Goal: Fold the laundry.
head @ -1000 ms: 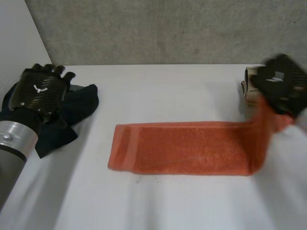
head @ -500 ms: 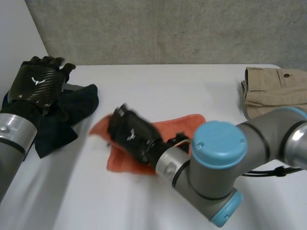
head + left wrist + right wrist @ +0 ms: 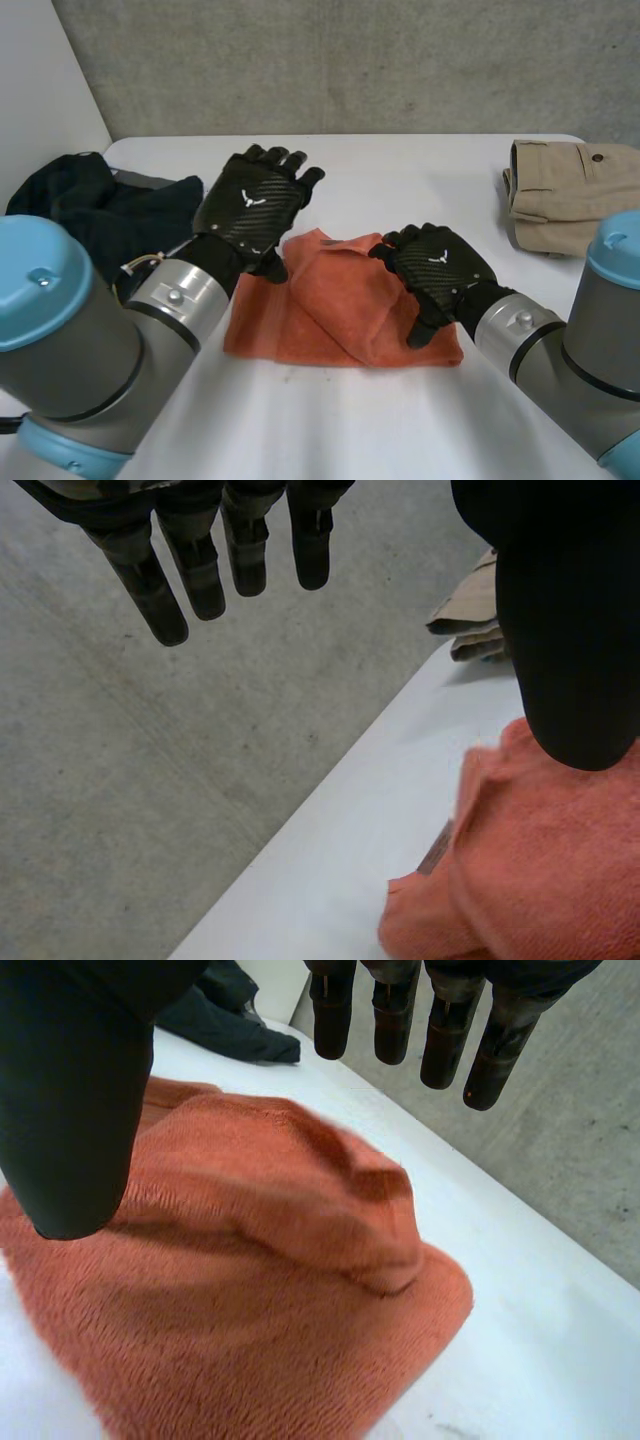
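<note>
Two robot hands are hanging over the orange towel point(image 3: 345, 320), neither one gripping it. The left robot hand point(image 3: 255, 205) is hovering at the towel's far left corner, fingers straight and slightly apart, thumb out to the side, holding nothing. The right robot hand point(image 3: 435, 270) is hovering over the towel's right part, fingers straight and spread, thumb pointing down toward the cloth; whether it is touching cannot be told. The towel is lying folded over and rumpled in the middle of the white table point(image 3: 400, 170). A dark cloth heap point(image 3: 90, 205) is lying at the table's left side beside the left arm, and folded beige trousers point(image 3: 570, 190) are lying at the far right corner, apart from the towel.
</note>
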Motion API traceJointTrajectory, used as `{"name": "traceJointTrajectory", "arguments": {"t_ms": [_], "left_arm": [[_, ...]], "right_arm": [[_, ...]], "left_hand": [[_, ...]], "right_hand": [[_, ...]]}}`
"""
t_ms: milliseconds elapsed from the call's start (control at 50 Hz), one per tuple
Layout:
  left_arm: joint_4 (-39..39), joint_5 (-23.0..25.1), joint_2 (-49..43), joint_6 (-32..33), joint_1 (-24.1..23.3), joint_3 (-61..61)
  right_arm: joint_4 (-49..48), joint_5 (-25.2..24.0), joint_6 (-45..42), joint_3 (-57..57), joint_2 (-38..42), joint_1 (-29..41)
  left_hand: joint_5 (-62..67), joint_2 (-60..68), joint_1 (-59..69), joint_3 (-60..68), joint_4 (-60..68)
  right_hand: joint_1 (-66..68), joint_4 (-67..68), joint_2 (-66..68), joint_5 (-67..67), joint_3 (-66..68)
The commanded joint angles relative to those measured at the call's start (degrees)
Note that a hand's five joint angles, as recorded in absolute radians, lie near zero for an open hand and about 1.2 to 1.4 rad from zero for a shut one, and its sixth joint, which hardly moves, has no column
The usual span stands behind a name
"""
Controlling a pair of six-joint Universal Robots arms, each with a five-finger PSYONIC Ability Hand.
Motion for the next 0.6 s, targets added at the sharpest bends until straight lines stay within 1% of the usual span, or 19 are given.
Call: {"name": "traceJointTrajectory", "arguments": {"t_ms": [20,100,160,240,300,400,420,500,600], "left_arm": [[-0.3,-3.7,-1.6,0.0,-0.4,1.5],[-0.3,-3.6,-1.7,0.2,-0.4,1.5],[-0.3,-3.6,-2.4,0.3,-0.5,1.7],[-0.5,-3.9,-3.4,0.2,-0.6,2.0],[-0.5,-4.1,-2.6,0.1,-0.6,1.2],[-0.6,-4.1,0.5,0.1,0.3,-0.4],[-0.6,-4.1,1.6,0.1,1.3,-1.3],[-0.6,-3.7,3.6,-0.1,3.8,-3.2],[-0.6,-3.6,5.5,-0.2,4.8,-5.5]], "right_arm": [[-1.8,-0.4,0.3,-0.3,0.1,0.0],[-2.0,0.0,0.2,-0.3,-0.3,-0.1],[-2.4,1.2,0.6,-1.2,-1.0,-1.0],[-1.8,3.1,0.1,-2.8,-1.1,-3.7],[-1.2,3.0,-0.2,-5.0,0.4,-4.2],[-1.9,2.3,-1.9,-9.7,9.0,-3.5],[-1.8,2.2,-3.4,-11.9,11.5,-3.4],[-2.0,1.5,-7.2,-16.2,15.9,-3.2],[-2.0,-0.6,-11.6,-20.4,21.3,-3.0]], "left_hand": [[0.6,0.9,0.4,0.5,0.8],[1.3,1.5,1.1,1.2,1.5],[2.0,2.2,1.8,1.9,2.2],[2.0,2.2,1.8,1.9,2.2],[2.0,2.2,1.8,1.9,2.2],[2.0,2.2,1.8,1.9,2.2],[2.0,2.2,1.8,1.9,2.2],[1.8,2.0,1.6,1.7,2.0],[1.8,2.0,1.6,1.7,2.0]], "right_hand": [[0.4,-1.4,-2.1,-2.1,0.0],[5.5,3.7,2.9,3.0,5.0],[11.4,9.6,8.8,8.9,10.9],[11.9,10.1,9.3,9.4,11.4],[15.7,13.9,13.2,13.3,15.3],[19.6,17.8,17.0,17.1,19.2],[22.1,20.3,19.5,19.6,21.7],[25.1,23.3,22.6,22.7,24.7],[29.0,27.2,26.5,26.5,28.6]]}}
